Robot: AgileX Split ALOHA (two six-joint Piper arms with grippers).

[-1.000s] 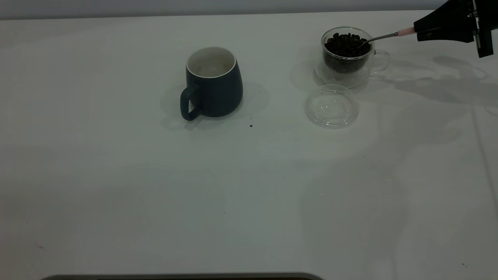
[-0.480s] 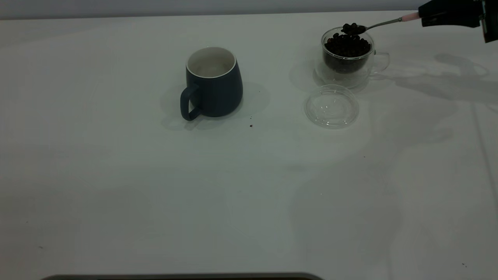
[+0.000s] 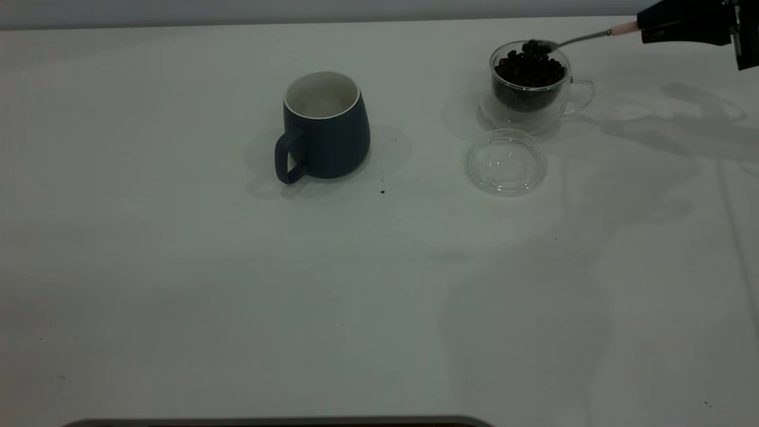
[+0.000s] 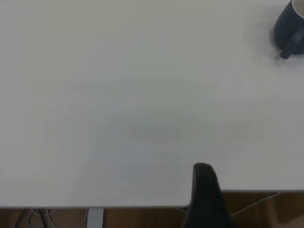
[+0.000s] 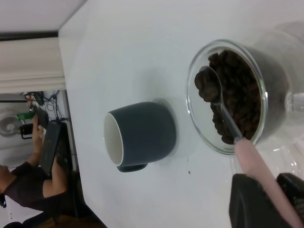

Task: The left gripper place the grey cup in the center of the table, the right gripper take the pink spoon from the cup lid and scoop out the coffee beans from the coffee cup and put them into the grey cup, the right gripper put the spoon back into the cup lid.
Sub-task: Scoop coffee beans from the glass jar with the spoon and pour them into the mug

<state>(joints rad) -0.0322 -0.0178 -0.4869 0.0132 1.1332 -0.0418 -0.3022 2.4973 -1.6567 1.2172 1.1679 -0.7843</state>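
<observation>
Exterior view first: your right gripper [image 3: 646, 29] sits in the upper right corner of the frame, clenched on the pale handle of the pink spoon [image 3: 584, 38]. You can see the spoon reaching out toward the left, its bowl loaded with a few coffee beans [image 3: 529, 70] and held right above the rim of the coffee cup [image 3: 533, 86]. That glass cup stands at the upper right of the table [image 3: 379, 284], handle pointing right, with a dark heap of beans inside. Just below it in the frame lies the cup lid [image 3: 505, 162], flat on the table with nothing on it, close to the cup's base. The grey cup [image 3: 323, 126] stands upright near the upper middle of the frame, well apart from the glass cup, handle toward the lower left, white inside showing. A few tiny dark specks dot the table, one just to the lower right of the grey cup.

Right wrist view backs that up for you: the spoon bowl, piled with beans, hangs over the open mouth of the glass cup, and the pink handle runs back between the black fingers [image 5: 256, 204]. A person shows at the lower left edge there, away from the table.

Left wrist view gives you only one dark fingertip [image 4: 205, 190] over the table edge at the bottom of the frame, with the grey cup off in the upper right corner. Whether that left gripper is released or clenched, you can't tell.
</observation>
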